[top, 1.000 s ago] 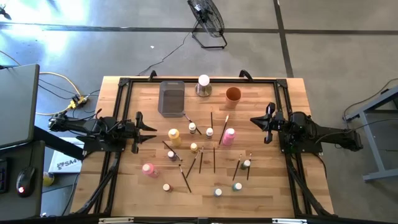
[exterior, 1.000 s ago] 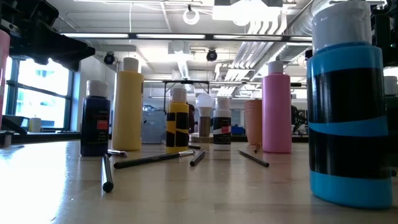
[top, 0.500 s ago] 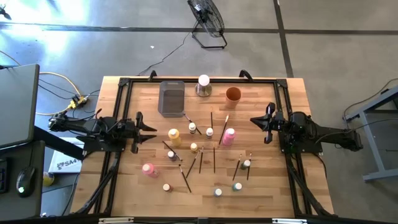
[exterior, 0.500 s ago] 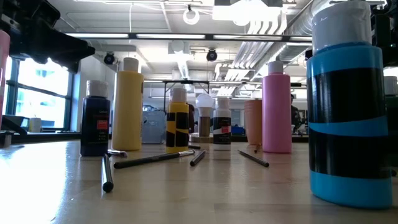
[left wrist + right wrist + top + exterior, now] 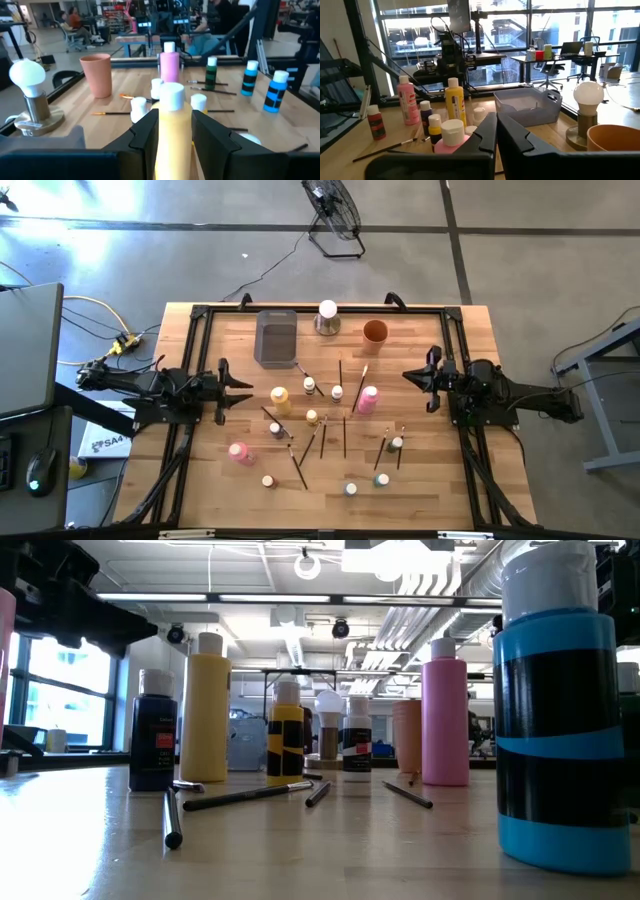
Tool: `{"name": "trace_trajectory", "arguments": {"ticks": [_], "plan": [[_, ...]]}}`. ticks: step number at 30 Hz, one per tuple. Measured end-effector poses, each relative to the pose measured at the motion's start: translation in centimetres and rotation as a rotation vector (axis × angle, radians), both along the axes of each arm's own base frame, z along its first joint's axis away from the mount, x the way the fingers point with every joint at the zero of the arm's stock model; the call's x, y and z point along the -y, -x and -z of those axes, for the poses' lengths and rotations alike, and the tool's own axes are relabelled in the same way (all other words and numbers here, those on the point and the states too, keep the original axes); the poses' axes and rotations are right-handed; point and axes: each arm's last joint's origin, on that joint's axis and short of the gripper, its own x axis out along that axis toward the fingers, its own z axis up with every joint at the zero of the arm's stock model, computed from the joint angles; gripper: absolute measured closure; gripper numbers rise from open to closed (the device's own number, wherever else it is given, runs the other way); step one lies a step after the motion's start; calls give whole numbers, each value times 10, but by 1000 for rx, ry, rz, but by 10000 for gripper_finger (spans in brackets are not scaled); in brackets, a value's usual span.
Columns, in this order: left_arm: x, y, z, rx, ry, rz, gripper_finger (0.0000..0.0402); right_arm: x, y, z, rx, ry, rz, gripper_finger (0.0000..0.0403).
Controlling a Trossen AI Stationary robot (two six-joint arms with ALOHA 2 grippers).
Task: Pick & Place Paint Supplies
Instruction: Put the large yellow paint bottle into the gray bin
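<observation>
The left gripper (image 5: 243, 392), fingers apart and empty, is pointing straight at the upright yellow bottle (image 5: 280, 396) just ahead, nearer it than the closed right gripper (image 5: 408, 374).

On my counter (image 5: 450, 490) stand the yellow bottle (image 5: 280, 396) and 2 pink bottles (image 5: 368, 399), small white-capped bottles (image 5: 351, 489) around them, thin dark brushes (image 5: 344, 436) lying flat between.
</observation>
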Motion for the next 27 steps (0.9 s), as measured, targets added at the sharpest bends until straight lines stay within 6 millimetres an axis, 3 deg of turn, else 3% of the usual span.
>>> {"name": "trace_trajectory", "arguments": {"ticks": [4, 12, 27], "plan": [[1, -3, 3, -35, 46, -2, 272, 0, 0, 0, 0, 0, 1, 399], [2, -11, -6, 40, 58, -21, 188, 1, 0, 0, 1, -3, 47, 399], [5, -32, -5, 17, 31, -58, 203, 1, 0, 0, 0, -4, 49, 399]]}}
